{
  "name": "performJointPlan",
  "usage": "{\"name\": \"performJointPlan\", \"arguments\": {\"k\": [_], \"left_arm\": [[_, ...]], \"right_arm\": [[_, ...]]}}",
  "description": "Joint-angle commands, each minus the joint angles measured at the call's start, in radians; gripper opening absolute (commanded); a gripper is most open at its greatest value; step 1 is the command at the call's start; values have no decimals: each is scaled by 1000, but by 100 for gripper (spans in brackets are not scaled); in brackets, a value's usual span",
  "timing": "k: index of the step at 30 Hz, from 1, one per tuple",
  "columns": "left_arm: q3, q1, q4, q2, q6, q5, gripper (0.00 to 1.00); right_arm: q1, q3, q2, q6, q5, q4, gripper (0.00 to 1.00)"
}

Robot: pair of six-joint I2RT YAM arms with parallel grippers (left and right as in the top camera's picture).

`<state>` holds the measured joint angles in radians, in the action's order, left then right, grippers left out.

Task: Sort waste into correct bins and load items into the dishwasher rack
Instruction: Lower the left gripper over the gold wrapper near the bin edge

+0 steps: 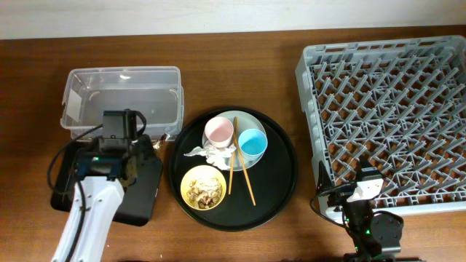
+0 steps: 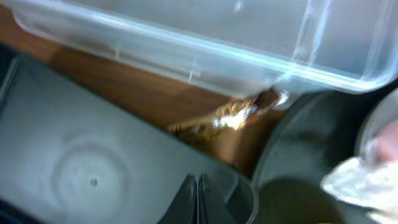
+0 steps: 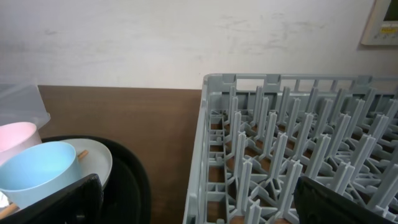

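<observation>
My left gripper [image 1: 140, 140] [image 2: 198, 199] is shut and empty, over the far right corner of the shallow black tray [image 1: 142, 200] [image 2: 81, 162]. A small brown wrapper [image 2: 227, 118] lies on the table just ahead of it, between that tray and the clear plastic box [image 1: 120, 98] [image 2: 217, 37]. On the round black tray [image 1: 280, 175] sit the plate [image 1: 237, 120], pink cup [image 1: 218, 131], blue cup [image 1: 252, 142], crumpled napkin [image 1: 207, 153] [image 2: 364, 177], chopsticks [image 1: 237, 164] and yellow bowl [image 1: 202, 187] with food scraps. My right gripper [image 1: 364, 191] [image 3: 199, 205] is open and empty at the near left corner of the grey rack [image 1: 386, 109] [image 3: 298, 137].
The clear box holds nothing that I can see. The rack holds no dishes. In the right wrist view the blue cup [image 3: 37, 171], pink cup [image 3: 15, 140] and plate [image 3: 96, 162] are to the left. Bare wooden table [image 1: 302, 218] separates round tray and rack.
</observation>
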<state>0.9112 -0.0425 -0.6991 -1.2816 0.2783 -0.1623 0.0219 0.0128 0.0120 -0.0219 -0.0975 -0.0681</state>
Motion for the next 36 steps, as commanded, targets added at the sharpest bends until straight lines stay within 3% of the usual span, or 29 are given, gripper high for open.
{"name": "performJointPlan", "arguments": {"k": [1,13,20,25,33,36], "left_arm": [[-63,4,73,-55,-87,-10,2],[-64,4,269,-265,-126,-11,2],[-61,4,179,-181,-137,-82,2],[-62,7,73,-139,-111,-97,15],[-56,36,91,-172,-112,-89,18],[-5,37,111,-167,-96,46,27]], "right_arm": [[3,-7,-7,-2,2,-1,99],[3,-7,-7,-2,2,-1,99],[3,-7,-7,-2,2,-1,99],[3,-7,-7,-2,2,-1,99],[3,-7,-7,-2,2,-1,99],[3,-7,-7,-2,2,-1,99]]}}
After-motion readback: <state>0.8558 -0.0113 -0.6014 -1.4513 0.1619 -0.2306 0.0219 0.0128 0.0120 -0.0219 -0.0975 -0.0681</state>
